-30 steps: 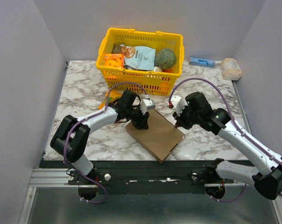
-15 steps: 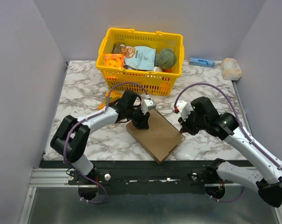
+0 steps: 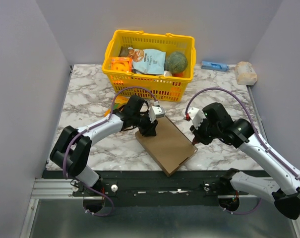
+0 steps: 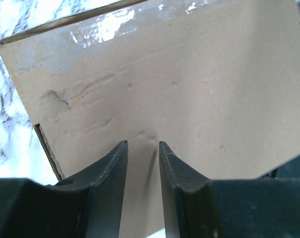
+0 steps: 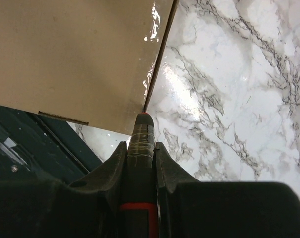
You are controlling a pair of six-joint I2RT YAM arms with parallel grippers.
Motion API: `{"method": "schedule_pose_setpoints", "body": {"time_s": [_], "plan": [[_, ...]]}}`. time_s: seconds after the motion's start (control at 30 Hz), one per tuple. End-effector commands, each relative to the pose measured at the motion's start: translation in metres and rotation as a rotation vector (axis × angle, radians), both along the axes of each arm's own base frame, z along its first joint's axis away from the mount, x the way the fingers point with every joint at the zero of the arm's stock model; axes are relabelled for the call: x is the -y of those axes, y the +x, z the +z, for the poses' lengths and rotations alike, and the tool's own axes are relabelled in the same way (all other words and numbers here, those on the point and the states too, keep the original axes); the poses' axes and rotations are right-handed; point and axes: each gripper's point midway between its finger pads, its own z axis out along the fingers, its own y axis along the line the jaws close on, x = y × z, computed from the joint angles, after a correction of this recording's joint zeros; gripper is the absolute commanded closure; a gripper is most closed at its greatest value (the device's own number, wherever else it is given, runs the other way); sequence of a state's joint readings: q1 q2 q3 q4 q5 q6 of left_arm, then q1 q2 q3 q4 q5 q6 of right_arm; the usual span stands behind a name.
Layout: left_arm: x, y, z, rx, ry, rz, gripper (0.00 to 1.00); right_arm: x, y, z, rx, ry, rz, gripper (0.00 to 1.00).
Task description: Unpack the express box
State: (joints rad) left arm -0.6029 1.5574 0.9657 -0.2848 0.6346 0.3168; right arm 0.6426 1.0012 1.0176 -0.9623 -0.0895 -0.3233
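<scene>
Right end effector (image 3: 195, 139) shifted nearer, grips half-hidden tool (image 5: 141, 131) | left end effector (image 4: 141, 148) narrow, over express box (image 3: 168, 147)

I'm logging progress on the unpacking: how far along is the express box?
Done: the tape along one edge is at least partly slit; the express box lies flat on the table, lid shut. In hand: the right arm's fingers grip a dark tool whose tip sits at the box's edge, while the left arm's fingers stand apart at its far corner. Left: opening the flap and taking out whatever is inside.
</scene>
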Motion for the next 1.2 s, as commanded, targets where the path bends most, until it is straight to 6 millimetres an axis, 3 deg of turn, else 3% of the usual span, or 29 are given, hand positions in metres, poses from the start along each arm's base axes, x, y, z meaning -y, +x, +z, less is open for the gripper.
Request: {"method": "schedule_pose_setpoints", "body": {"time_s": [0.0,0.07,0.27,0.33,0.5,0.53,0.63,0.93,1.17], "plan": [[0.021,-0.022,0.047,0.018,-0.18,-0.165,0.62,0.013,-0.014,-0.012,-0.065,-0.071,-0.009,1.0],[0.032,-0.02,0.059,0.106,-0.235,-0.21,0.62,0.01,-0.008,-0.011,-0.056,-0.076,0.0,0.99],[0.07,-0.037,0.057,0.133,-0.317,-0.322,0.63,0.002,0.005,-0.01,-0.043,-0.077,0.007,1.0],[0.081,-0.045,0.044,0.095,-0.31,-0.34,0.63,0.001,0.006,-0.01,-0.044,-0.075,0.003,0.99],[0.094,-0.031,0.013,-0.013,-0.243,-0.177,0.65,0.004,-0.002,-0.009,-0.07,-0.071,-0.019,1.0],[0.094,-0.026,-0.001,-0.042,-0.21,-0.13,0.66,0.005,-0.004,-0.008,-0.069,-0.068,-0.022,1.0],[0.091,-0.006,-0.015,-0.058,-0.178,-0.014,0.69,0.009,-0.008,-0.011,-0.083,-0.075,-0.027,1.0],[0.065,0.049,-0.032,0.01,-0.094,0.213,0.84,0.01,-0.004,-0.005,-0.071,-0.077,-0.047,1.0],[0.055,0.056,-0.041,-0.003,-0.068,0.284,0.96,0.008,-0.018,-0.001,-0.135,-0.05,-0.062,0.99]]}}
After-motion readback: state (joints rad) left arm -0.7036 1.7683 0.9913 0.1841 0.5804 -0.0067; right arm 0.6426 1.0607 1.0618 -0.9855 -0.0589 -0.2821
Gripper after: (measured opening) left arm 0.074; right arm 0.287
